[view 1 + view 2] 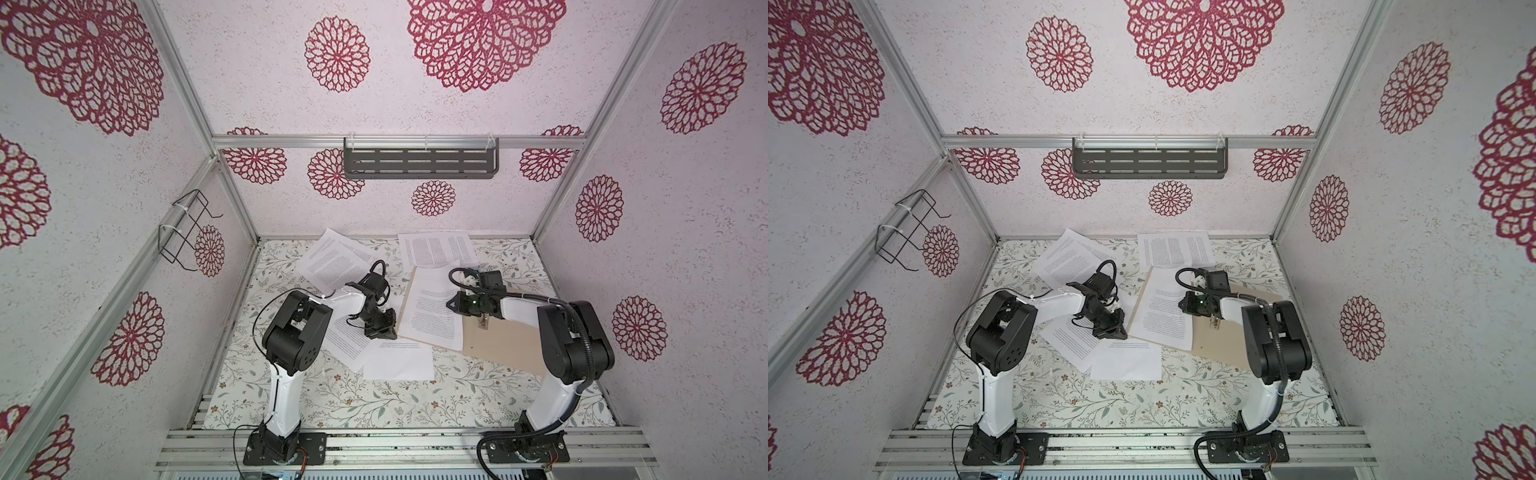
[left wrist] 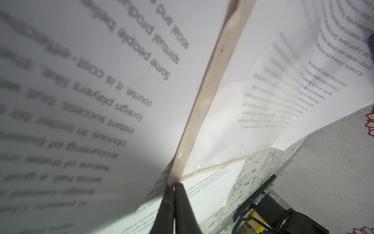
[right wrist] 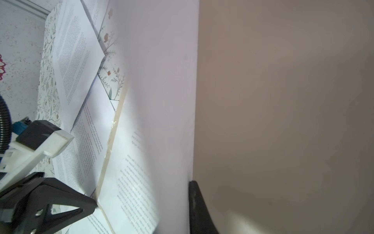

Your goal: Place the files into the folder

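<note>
The folder (image 1: 498, 345) lies opened right of the table's (image 1: 374, 403) middle. Its long span slants from far-left to near-right, with the fastener (image 1: 482, 322) at the spine. One sheet (image 1: 432, 307) covers its left leaf, long axis roughly front to back; the right leaf is bare card.

The left gripper (image 1: 388, 332) has its fingers (image 2: 178, 202) pressed together on the folder's near-left edge. The right gripper (image 1: 451, 303) hangs over the sheet; I cannot tell whether it is parted.

Other files overlap just beside that edge (image 1: 399, 357), and more lie near the back wall (image 1: 436, 249). Bare floral table runs along the front.
</note>
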{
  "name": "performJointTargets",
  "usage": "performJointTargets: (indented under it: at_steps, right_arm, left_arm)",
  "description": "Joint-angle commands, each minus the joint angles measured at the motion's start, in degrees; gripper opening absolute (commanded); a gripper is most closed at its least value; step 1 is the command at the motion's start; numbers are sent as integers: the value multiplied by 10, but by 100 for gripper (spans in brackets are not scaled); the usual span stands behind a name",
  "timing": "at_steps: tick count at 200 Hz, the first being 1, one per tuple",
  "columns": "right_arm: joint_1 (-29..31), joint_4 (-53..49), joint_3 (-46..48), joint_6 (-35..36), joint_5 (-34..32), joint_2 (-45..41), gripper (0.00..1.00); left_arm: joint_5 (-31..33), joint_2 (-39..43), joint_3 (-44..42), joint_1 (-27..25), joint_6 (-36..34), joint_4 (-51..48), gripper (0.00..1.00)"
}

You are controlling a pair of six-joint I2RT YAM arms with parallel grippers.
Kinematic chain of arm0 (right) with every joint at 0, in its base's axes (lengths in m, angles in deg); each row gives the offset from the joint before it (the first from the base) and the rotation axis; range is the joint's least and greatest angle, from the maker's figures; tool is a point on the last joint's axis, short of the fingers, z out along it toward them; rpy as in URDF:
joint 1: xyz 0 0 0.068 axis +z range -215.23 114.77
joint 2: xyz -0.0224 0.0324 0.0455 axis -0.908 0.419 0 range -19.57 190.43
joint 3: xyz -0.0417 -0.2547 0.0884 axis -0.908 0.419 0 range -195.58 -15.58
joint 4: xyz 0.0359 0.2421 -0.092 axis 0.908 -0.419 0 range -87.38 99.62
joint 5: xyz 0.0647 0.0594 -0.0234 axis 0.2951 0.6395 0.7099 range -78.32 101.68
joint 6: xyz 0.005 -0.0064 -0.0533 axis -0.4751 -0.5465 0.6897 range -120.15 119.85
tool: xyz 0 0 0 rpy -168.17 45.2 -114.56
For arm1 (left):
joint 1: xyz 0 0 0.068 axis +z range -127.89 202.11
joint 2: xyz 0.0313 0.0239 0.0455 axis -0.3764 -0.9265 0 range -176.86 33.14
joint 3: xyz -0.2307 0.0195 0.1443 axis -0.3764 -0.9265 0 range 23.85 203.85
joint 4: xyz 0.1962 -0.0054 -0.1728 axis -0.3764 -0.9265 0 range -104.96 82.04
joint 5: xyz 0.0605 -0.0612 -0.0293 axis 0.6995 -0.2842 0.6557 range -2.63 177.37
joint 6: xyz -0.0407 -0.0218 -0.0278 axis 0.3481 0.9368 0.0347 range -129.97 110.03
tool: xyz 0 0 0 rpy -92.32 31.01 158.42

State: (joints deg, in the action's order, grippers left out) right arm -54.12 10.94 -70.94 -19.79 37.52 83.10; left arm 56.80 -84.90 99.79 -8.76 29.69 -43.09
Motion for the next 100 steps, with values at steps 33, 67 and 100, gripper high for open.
performJointTargets:
  at_steps: [33, 67, 100]
  right_arm:
    - [4, -17, 35, -23, -23, -59, 20]
    - [9, -7, 70, -37, -26, -79, 20]
    - [19, -5, 96, -44, -38, -96, 20]
  left_arm:
    - [13, 0, -16, -4, 1, 5, 9]
    - [11, -2, -17, -4, 3, 6, 8]
    - [11, -4, -17, -4, 3, 6, 8]
